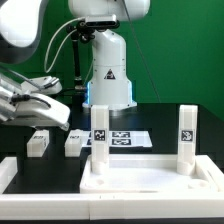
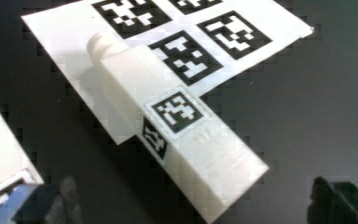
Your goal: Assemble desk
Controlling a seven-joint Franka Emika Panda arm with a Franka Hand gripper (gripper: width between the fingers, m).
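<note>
While the gripper (image 2: pixel 194 203) gapes wide, the leg (image 2: pixel 179 135) lies flat, pointing at the marker board (image 2: pixel 69 40).

We see the black table (image 1: pixel 50 172) carrying the marker board (image 1: pixel 135 140) flat mid-table, the desk tabletop (image 1: pixel 150 184) nearer the camera, and white rails (image 1: pixel 6 172) at the side edges. Two loose legs lie flat toward the exterior view's left: outer leg (image 1: pixel 38 144) on its own, inner leg (image 1: pixel 74 144) partly on the marker board. In the wrist view inner leg (image 2: pixel 190 135) crosses that board's edge, its far end on the board
</note>
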